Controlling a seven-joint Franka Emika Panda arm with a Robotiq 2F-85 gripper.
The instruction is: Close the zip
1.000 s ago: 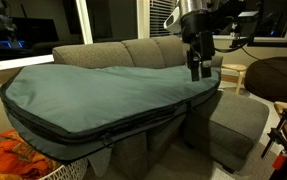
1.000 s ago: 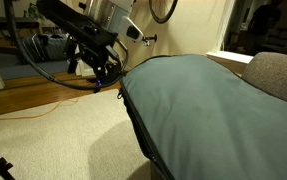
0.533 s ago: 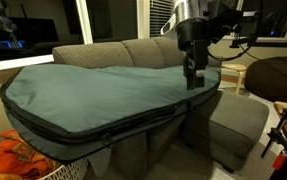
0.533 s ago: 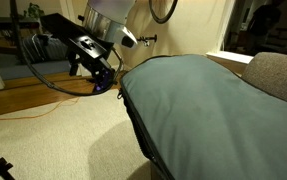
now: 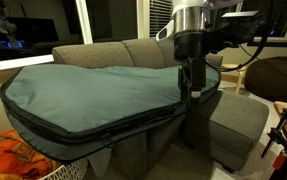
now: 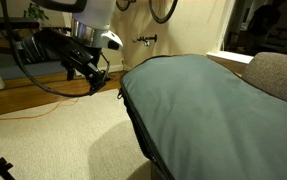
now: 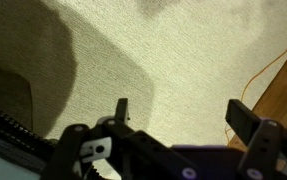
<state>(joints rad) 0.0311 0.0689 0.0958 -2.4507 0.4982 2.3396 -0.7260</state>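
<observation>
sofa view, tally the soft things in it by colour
grey: 2, sofa and footstool
teal-grey: 1, bag
orange: 1, cloth heap
dark brown: 1, rounded beanbag-like seat
total: 5

The padded bag (image 5: 93, 95) lies across the grey sofa (image 5: 133, 50). The zip (image 5: 123, 128) runs along its front edge as a black track. The gripper (image 5: 187, 92) points downward at the bag end nearest the grey ottoman (image 5: 238, 118), held clear of the edge.
</observation>
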